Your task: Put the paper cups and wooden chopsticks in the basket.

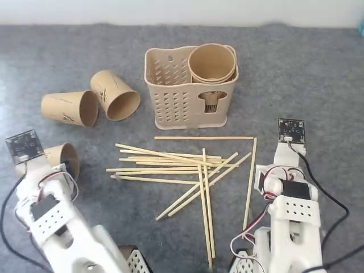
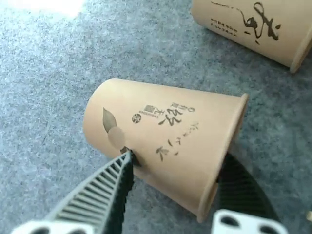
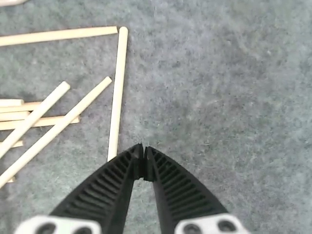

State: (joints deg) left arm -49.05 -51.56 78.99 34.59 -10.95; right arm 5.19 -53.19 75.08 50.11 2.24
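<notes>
- The left gripper (image 2: 178, 163) stands wide across a cup (image 2: 165, 141) lying on its side. One fingertip (image 2: 126, 160) touches the wall near the base, and the other finger sits by the rim.
- The high view puts this cup at the left front of the worktop (image 1: 318, 85), its mouth turned toward the chopsticks (image 1: 170, 165).
- The right gripper (image 3: 144, 150) is closed, tips together over bare worktop, just beside the middle of one stick (image 3: 117, 92).
- From above, that stick runs front to back at the pile's right edge. Most of the others lie left to right, and a few cross them slantwise.
- Two more cups (image 1: 91, 102) lie on their sides left of the basket (image 1: 187, 105), close together, mouths toward it.
- Stacked cups (image 1: 211, 62) stand upright in the basket's right compartment, mouths up.
</notes>
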